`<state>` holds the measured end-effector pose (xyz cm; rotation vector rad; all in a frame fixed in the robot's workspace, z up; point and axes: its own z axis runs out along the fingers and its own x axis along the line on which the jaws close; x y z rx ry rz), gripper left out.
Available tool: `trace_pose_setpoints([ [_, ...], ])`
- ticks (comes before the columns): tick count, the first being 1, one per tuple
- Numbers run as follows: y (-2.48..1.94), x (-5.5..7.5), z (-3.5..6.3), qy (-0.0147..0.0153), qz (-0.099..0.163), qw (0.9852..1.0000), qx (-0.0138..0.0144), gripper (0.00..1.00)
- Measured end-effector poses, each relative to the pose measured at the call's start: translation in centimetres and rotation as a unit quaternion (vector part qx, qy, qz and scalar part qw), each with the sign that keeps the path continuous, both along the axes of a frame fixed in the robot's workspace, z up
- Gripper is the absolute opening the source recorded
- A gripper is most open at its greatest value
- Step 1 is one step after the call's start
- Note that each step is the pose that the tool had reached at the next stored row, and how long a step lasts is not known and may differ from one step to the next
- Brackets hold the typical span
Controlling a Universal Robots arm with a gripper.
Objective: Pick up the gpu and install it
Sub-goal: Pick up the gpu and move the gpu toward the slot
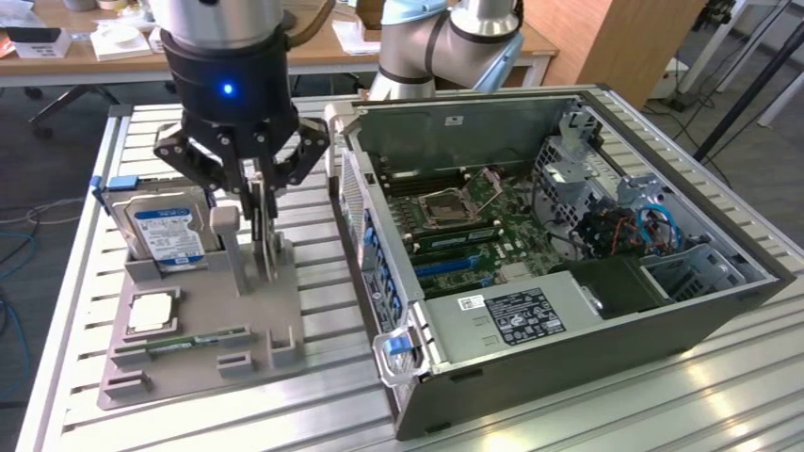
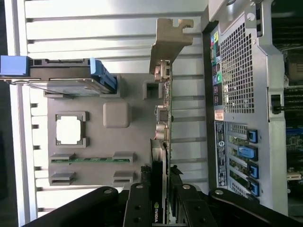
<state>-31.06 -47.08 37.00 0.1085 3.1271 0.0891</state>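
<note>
Wrist view: the gripper (image 2: 160, 182) pinches the upright gpu (image 2: 162, 116) between its mostly closed fingers

A slatted metal table (image 1: 703, 395) bears a grey parts holder (image 1: 258, 325); beside it, an open computer case (image 1: 590, 348).

Black end effector (image 2: 160, 172), one blue light (image 1: 228, 89) glowing. Dark gpu (image 2: 161, 113) with a green logo, silvery at one end. Blue-and-white label on the hard drive (image 1: 168, 234). Pale grey fixture (image 1: 207, 353), green memory stick (image 1: 188, 342). Dark grey computer case (image 1: 603, 348), green motherboard (image 1: 496, 235), blue clips (image 2: 246, 152). Silvery ribbed tabletop (image 1: 603, 419).
</note>
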Motion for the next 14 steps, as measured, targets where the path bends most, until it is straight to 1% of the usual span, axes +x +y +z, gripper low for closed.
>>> trace_pose_setpoints([
  [8,0.00,0.0,3.35,-0.0001,0.000,1.0000,0.0006,0.26],
  [14,0.00,0.0,5.44,-0.0001,0.000,1.0000,0.0011,0.26],
])
